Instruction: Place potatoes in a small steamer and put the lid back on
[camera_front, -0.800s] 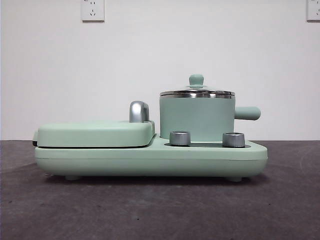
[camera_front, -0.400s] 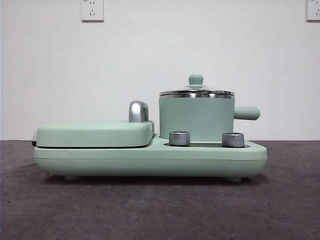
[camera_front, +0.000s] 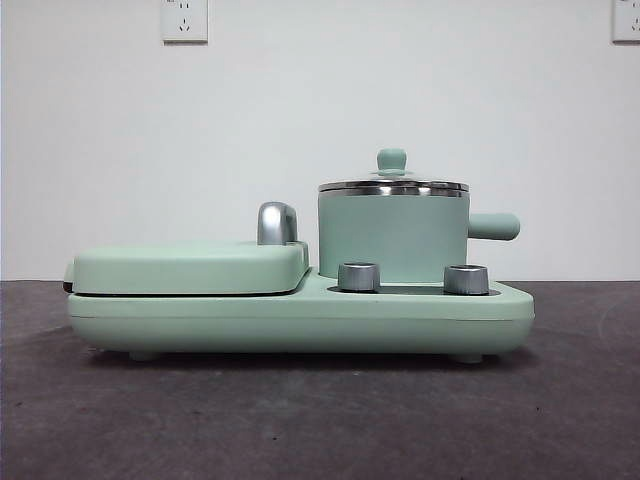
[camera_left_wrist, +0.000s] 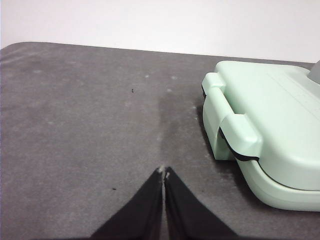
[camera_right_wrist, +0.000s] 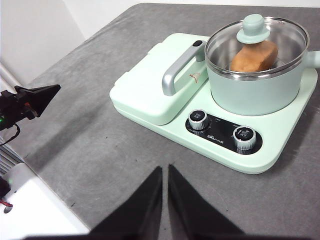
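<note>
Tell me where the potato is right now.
In the right wrist view the potato lies inside the small steamer under the glass lid, beside the griddle's chrome handle. The front view hides it.

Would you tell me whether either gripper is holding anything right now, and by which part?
Nothing is held: the left gripper and right gripper are both shut on nothing, above bare table.

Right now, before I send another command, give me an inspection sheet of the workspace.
Surface: dark grey table, faint marks.
Job's things: orange-brown potato inside mint-green cylindrical steamer; steel-rimmed glass lid seated on it.
Clutter: flat mint-green griddle, closed, chrome handle; two silver dials.
Grippers: left gripper shut beside the griddle; right gripper shut, back from the appliance.
Cables: thin wire off the table edge.
Surroundings: white wall, two sockets.
</note>
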